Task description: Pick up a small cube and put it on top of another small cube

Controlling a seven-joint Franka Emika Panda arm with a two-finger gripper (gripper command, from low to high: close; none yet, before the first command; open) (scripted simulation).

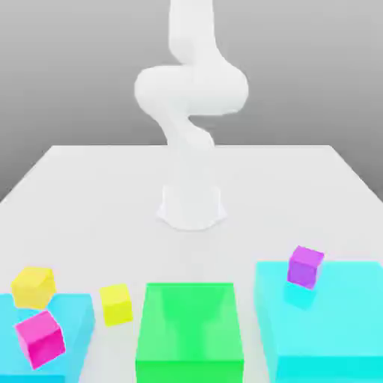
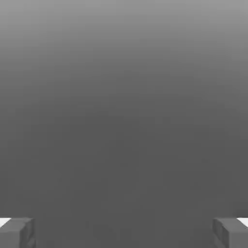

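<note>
Exterior view: small purple cube (image 1: 305,266) sits tilted atop a large cyan block (image 1: 299,295), at four o'clock from the white arm (image 1: 191,112). Gripper (image 2: 124,232) fingers spread wide, released.

The end effector (image 2: 124,232) shows as two grey fingertips (image 2: 17,233), one at each lower corner, standing wide apart with nothing between them. Each tip has a small white patch at its outer upper edge. Behind them lies a plain grey backdrop (image 2: 124,106), lighter toward the top and darker lower down.
</note>
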